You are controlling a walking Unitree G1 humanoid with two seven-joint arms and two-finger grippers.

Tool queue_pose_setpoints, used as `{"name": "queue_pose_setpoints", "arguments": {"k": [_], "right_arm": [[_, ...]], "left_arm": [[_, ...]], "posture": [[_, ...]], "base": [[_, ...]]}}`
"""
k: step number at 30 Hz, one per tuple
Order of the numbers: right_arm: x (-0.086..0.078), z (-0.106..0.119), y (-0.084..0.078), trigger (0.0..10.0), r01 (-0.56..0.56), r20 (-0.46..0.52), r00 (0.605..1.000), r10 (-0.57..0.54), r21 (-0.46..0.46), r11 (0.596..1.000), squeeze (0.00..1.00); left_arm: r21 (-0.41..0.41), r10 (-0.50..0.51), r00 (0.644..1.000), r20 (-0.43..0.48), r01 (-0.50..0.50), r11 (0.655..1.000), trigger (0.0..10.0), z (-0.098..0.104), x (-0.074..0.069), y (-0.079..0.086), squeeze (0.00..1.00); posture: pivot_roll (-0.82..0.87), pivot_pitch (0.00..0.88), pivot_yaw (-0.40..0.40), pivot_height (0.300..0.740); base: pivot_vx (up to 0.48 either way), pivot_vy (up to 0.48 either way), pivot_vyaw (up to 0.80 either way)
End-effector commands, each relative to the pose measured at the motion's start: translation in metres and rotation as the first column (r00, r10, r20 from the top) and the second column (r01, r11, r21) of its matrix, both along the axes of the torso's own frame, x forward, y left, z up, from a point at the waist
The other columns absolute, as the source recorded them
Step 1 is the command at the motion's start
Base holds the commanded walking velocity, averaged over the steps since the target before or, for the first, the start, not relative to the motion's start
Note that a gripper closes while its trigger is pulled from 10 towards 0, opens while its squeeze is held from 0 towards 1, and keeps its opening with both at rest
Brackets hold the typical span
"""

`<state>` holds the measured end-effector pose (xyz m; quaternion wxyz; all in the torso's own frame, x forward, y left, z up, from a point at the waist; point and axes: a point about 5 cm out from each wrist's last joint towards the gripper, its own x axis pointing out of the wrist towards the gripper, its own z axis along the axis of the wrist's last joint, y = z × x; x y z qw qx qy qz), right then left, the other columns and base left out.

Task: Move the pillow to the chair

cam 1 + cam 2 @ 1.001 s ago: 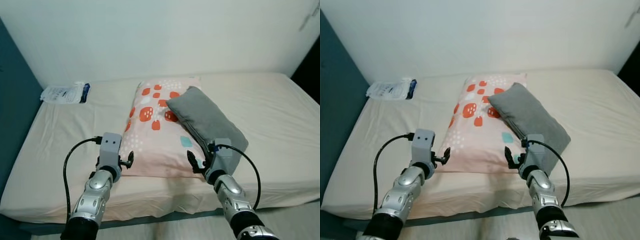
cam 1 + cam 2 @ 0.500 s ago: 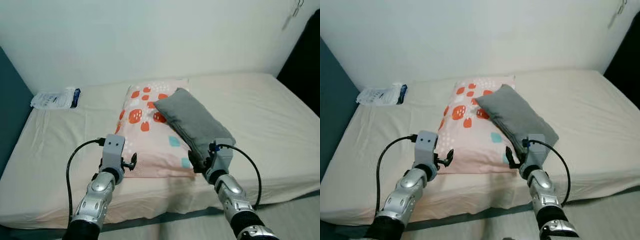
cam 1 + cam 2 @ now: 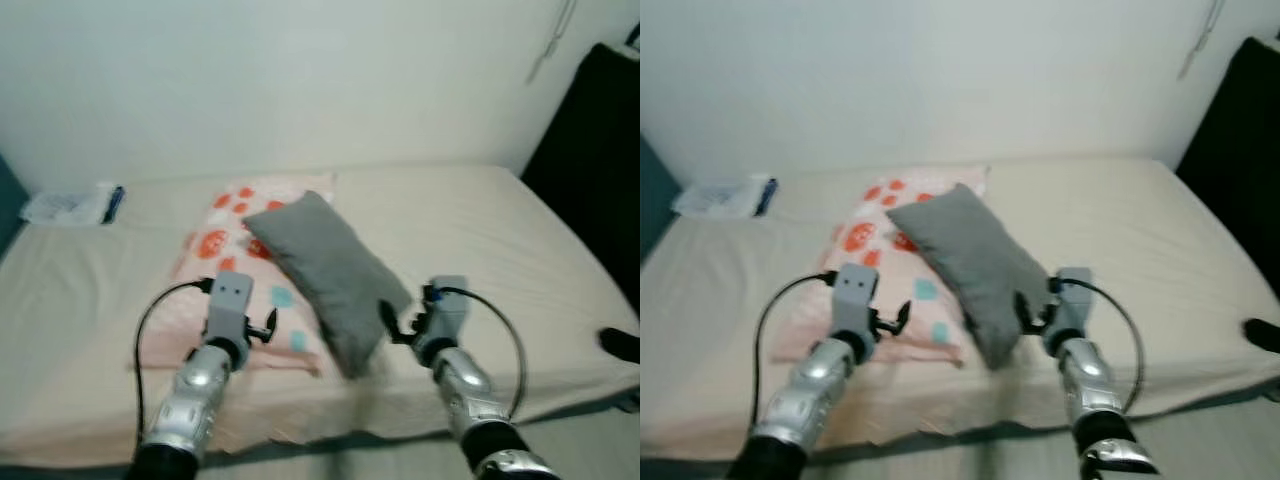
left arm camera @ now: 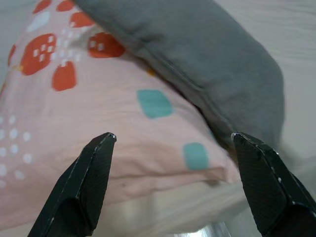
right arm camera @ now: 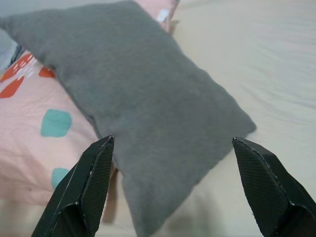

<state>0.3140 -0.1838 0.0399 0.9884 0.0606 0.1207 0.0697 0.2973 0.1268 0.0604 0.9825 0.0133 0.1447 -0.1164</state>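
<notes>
1. While the head views were blurred, the scene could be read: a wide bed with a cream fitted sheet [image 3: 480,230] stood against a pale wall, and a pink patterned pillow with red and teal patches [image 3: 225,235] lay flat on it.
2. A grey fabric cushion-shaped pillow [image 3: 320,265] lay diagonally across the pink pillow, its lower corner hanging over the pink pillow's edge towards the sheet.
3. The left gripper [image 3: 262,328] hovered at the near edge of the pink pillow; in the left wrist view its fingers [image 4: 86,182] were spread wide with nothing between them.
4. The right gripper [image 3: 395,325] hovered just beside the grey pillow's lower corner; in the right wrist view its fingers [image 5: 91,182] were likewise parted and empty, framing the grey pillow.
5. A white plastic packet [image 3: 70,205] lay near the far left corner of the bed, well apart from both pillows. A dark upright object [image 3: 595,190] stood at the right of the bed; whether it was the chair could not be told.
6. Judged state: neither pillow was gripped, so the move had not begun.
7. Risks noted:
   - The task sentence does not say which pillow is meant, so the wrong one could be taken.
   - Lifting the pink pillow would tip the grey one off.
   - A one-corner pinch on soft fabric could slip.
</notes>
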Motion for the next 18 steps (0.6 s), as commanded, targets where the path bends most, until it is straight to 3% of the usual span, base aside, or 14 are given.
{"name": "queue_pose_setpoints", "arguments": {"k": [1,3,18], "right_arm": [[-0.0011,-0.0018,0.0016,10.0,0.003,-0.006,1.0,-0.003,0.013,1.0,0.0],[-0.0015,-0.0022,0.0013,10.0,0.005,-0.007,1.0,-0.005,0.013,1.0,0.0],[-0.0013,-0.0024,0.0023,10.0,0.007,-0.008,1.0,-0.007,0.019,1.0,0.0]], "left_arm": [[0.012,0.01,1.0,-0.027,-0.01,1.0,10.0,-0.0046,-0.0025,0.0052,0.0],[0.007,0.031,0.998,-0.046,-0.03,1.0,10.0,-0.0071,-0.003,0.007,0.0],[0.021,0.002,0.998,-0.06,-0.001,1.0,10.0,-0.0081,-0.0042,0.0043,0.0]], "posture": [[-0.1,0.06,0.019,0.74],[-0.1,0.061,0.02,0.74],[-0.09,0.068,0.022,0.74]], "base": [[0.0,0.469,0.0],[0.0,0.401,0.0],[0.0,0.0,0.0]]}}
